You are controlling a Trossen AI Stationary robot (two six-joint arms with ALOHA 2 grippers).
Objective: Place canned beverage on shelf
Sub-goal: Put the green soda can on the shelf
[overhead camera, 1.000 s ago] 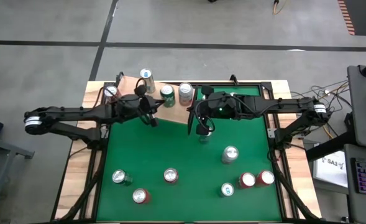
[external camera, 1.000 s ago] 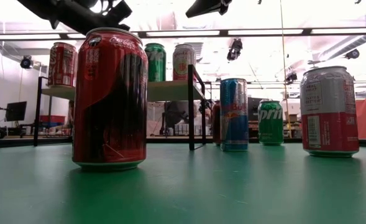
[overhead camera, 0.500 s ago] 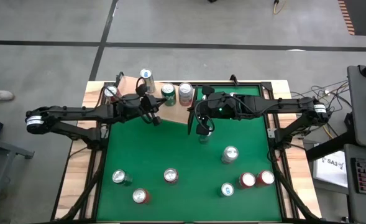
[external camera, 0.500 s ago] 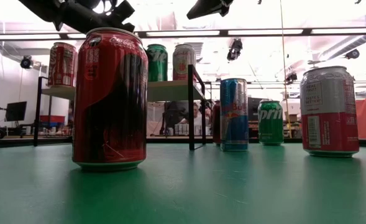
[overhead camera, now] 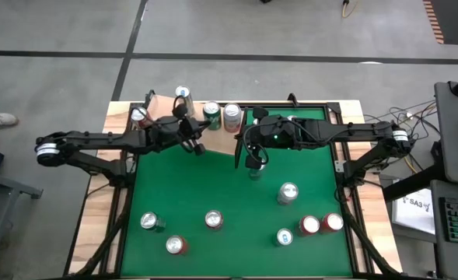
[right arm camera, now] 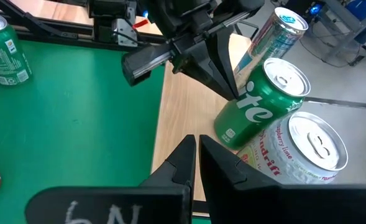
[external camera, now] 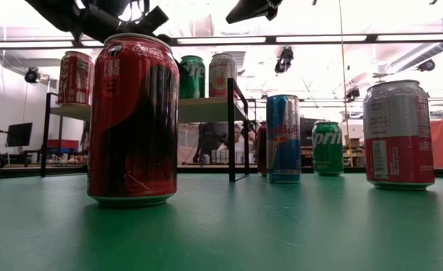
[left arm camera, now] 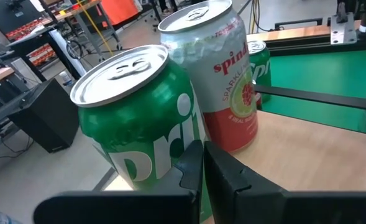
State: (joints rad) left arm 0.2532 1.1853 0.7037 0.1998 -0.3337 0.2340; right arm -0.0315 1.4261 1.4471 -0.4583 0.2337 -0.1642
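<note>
The shelf (overhead camera: 221, 140) is a pale wood board at the table's far left, with a dark upright end panel (external camera: 231, 128). Several cans stand upright on it, among them a green Sprite can (overhead camera: 211, 114) and a white-and-red Spindrift can (overhead camera: 232, 115). My left gripper (overhead camera: 197, 148) is shut. It hovers over the shelf with its tips (left arm camera: 198, 152) right at the Sprite can (left arm camera: 139, 118). My right gripper (overhead camera: 252, 162) is shut too and holds nothing. It hangs above the shelf's right end and looks onto the same cans (right arm camera: 257, 106). My left gripper's shut fingertips (right arm camera: 231, 84) stand level at the Sprite can's side wall (right arm camera: 248, 102), on the side toward the table's left. I cannot tell whether they touch it. The can stands upright on the shelf.
Several loose cans stand on the green table (overhead camera: 213, 179): one silver-topped (overhead camera: 288, 192), others along the near edge (overhead camera: 214, 219) (overhead camera: 309, 225). A red Coca-Cola can (external camera: 133, 120) stands close to the low camera. A red can (overhead camera: 139, 115) and a slim can (overhead camera: 183, 94) occupy the shelf's left part.
</note>
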